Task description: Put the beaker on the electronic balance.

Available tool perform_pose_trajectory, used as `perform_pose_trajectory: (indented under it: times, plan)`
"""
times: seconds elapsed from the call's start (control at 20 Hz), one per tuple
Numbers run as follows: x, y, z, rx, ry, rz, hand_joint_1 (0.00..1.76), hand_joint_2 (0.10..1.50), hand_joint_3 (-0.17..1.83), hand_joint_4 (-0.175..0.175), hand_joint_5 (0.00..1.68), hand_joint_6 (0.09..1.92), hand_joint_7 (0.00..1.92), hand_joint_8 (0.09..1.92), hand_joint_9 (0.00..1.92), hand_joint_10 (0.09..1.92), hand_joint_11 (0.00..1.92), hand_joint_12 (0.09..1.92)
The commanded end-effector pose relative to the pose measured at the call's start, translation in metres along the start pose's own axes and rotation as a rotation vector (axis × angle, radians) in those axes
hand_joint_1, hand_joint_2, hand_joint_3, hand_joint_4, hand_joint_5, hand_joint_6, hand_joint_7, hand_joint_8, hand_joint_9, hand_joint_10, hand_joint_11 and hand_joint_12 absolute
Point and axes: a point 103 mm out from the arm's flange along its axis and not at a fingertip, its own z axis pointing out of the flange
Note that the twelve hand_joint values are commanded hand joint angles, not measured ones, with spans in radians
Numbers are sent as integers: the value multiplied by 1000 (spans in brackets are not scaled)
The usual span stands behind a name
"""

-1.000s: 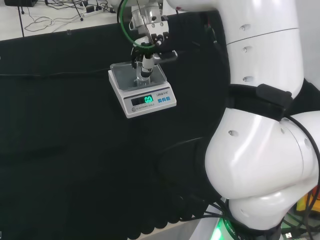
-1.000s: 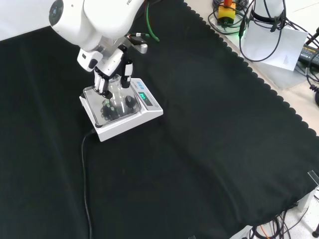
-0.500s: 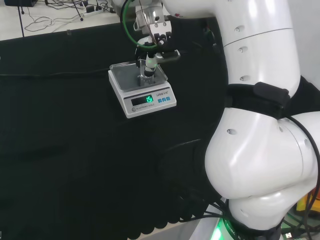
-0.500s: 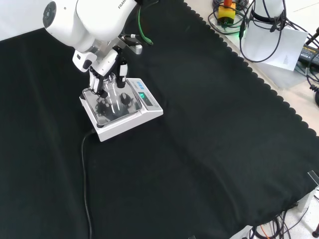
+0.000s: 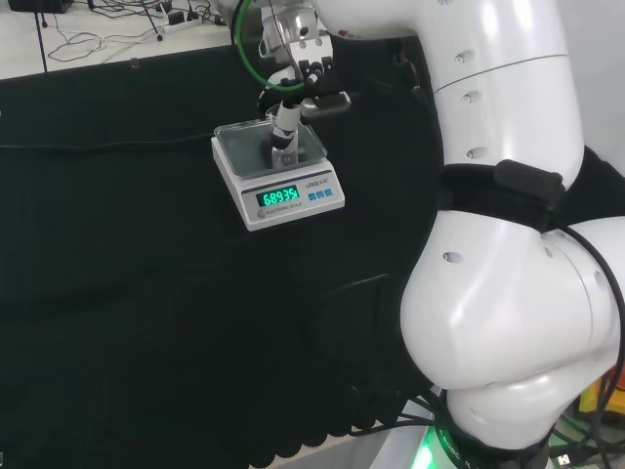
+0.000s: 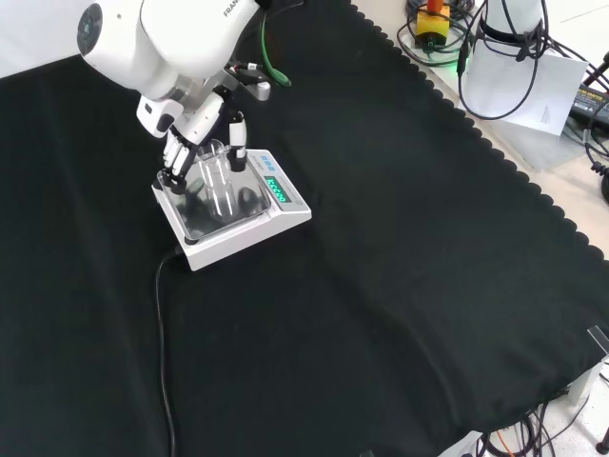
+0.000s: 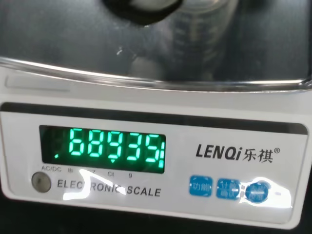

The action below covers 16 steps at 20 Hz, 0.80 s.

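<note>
Where the black cloth (image 6: 400, 248) carries the electronic balance (image 6: 233, 211), the clear beaker (image 6: 217, 176) stands upright on its steel pan (image 7: 58, 44), display lit green. Hand (image 6: 195, 129) directly above, fingers (image 6: 236, 143) spread open either side of the beaker's upper part.

beaker (image 6: 217, 179): clear glass or plastic, smooth, glossy | electronic balance (image 5: 293, 200): white plastic housing, slight gloss; weighing pan (image 7: 58, 44) brushed grey metal, reflective; buttons (image 7: 229, 189) blue, glossy | cloth (image 6: 381, 267): black fabric, matt, scalloped edge | hand (image 6: 195, 133): black and white plastic, smooth | arm link (image 5: 508, 322): white, glossy shell
</note>
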Motion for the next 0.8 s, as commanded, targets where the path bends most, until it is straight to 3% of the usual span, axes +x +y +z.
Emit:
perform_pose_trajectory:
  times: [0.05, 0.35, 0.6, 0.8]
  plan:
    - [6, -13, -8, 29, -53, 1, 861, 802, -165, 91, 11, 87, 1, 87, 5, 109, 36, 1473]
    - [2, -29, -23, 27, -64, 23, 842, 754, -129, 118, 0, 87, 0, 87, 0, 87, 0, 1310]
    - [-3, -54, -49, -41, -67, 46, 834, 749, -116, 112, 0, 87, 0, 87, 0, 87, 0, 1274]
    - [-6, -96, -79, -98, -79, 66, 823, 751, -97, 98, 0, 87, 0, 87, 0, 87, 0, 1200]
